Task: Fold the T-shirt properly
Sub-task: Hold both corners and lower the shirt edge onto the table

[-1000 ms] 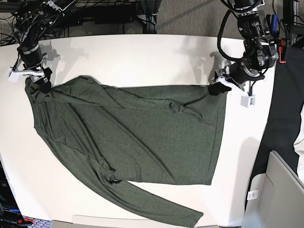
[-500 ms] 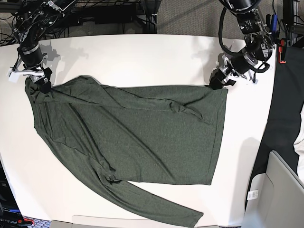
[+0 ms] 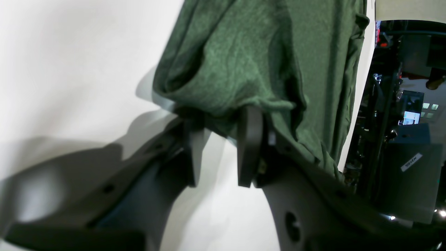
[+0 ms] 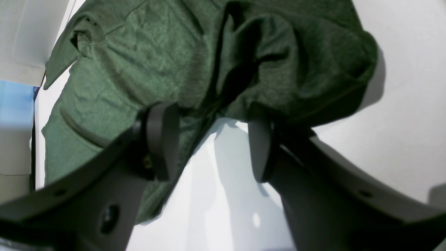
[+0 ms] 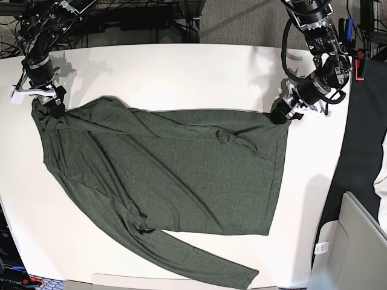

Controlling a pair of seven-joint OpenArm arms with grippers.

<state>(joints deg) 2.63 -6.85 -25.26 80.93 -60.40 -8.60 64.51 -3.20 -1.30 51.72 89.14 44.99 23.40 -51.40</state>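
The shirt [image 5: 163,175] lay spread across the white table [image 5: 181,72], body flat, one long sleeve trailing off toward the near edge, a few creases bunched near the hem corner. I read it as thin, soft knit: light, limp, sure to sag and drag the moment a corner came up, so I judged the corners and hems the only sensible places to take hold, with both ends lifted together.

My left hand [image 3: 217,146] sat at the top hem corner on the base view's right. The wrist view showed a puckered fold of green cloth at the fingertips [image 3: 249,139], fingers narrowly apart, but whether they really pinched the fabric I could not tell.

My right hand [image 4: 209,139] was at the far shoulder end. Its fingers stood wide, a rumpled heap of cloth just ahead of the tips and bare table showing between them, so nothing was held there.

Folding proper hadn't begun, as I judged it.
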